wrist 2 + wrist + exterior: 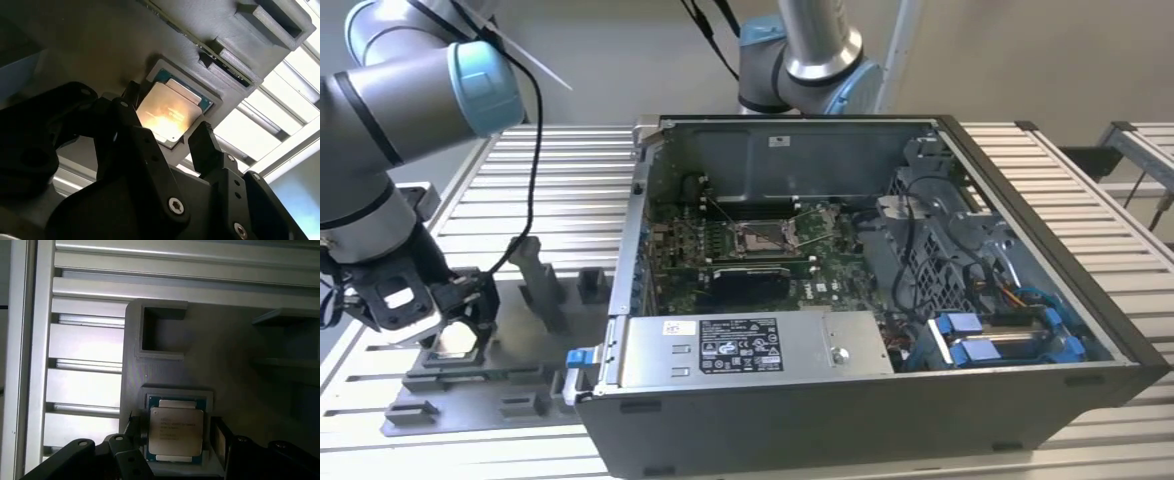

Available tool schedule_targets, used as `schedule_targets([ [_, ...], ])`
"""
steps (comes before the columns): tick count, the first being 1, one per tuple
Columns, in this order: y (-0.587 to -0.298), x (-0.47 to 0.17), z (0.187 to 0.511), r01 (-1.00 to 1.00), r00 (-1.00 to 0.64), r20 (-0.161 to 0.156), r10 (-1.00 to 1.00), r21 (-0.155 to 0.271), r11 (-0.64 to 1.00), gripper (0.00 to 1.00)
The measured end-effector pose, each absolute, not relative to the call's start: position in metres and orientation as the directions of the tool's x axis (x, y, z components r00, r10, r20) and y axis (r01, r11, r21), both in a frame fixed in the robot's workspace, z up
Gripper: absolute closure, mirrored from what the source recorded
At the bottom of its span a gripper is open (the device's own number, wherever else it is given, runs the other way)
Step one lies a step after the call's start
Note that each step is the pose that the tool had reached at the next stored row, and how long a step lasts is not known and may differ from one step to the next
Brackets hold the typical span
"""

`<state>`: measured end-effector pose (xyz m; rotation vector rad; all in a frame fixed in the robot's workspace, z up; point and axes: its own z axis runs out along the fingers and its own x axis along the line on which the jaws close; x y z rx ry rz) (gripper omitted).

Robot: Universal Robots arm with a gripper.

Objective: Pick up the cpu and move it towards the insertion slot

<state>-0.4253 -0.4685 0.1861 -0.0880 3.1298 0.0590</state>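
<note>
- Far on the exterior view's left: gripper [450,335] down low over a grey fixture [520,355] on a slatted table [574,190].
- In the second wrist view: fingers [205,145] spread apart with nothing held, one on each side of the cpu [169,112], close beside its edges yet clear of them.
- Between the fingers: lying flat in a shallow pocket of the fixture, silvery face turned up toward the wrist.
- Almost square, so hardly any long axis; slightly longer side apparently running along the finger faces, across the closing line.
- Likely trouble: closing off-centre, tilting the thin chip or wedging a corner against the pocket wall. Little edge to grip, so possibly a slip on lifting.
- Well apart from the fingers, toward the exterior view's right: open computer case [854,425], with the insertion slot [761,237] on green board inside.
- Further risk: clipping the case's near wall, standing between fingers and slot.
</note>
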Motion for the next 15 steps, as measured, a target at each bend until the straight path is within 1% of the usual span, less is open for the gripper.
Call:
schedule_targets([
  [6,-0.4685,-0.4252,0.1857,-0.056,-0.998,-0.011,-0.056,0.037,0.998,0.00],
  [7,-0.4685,-0.4252,0.1857,-0.056,-0.998,-0.011,-0.056,0.037,0.998,1.00],
  [13,-0.4685,-0.4252,0.1858,-0.056,-0.998,-0.011,-0.056,0.038,0.998,1.00],
  [15,-0.4684,-0.4251,0.1906,-0.056,-0.998,-0.012,-0.056,0.038,0.998,1.00],
])
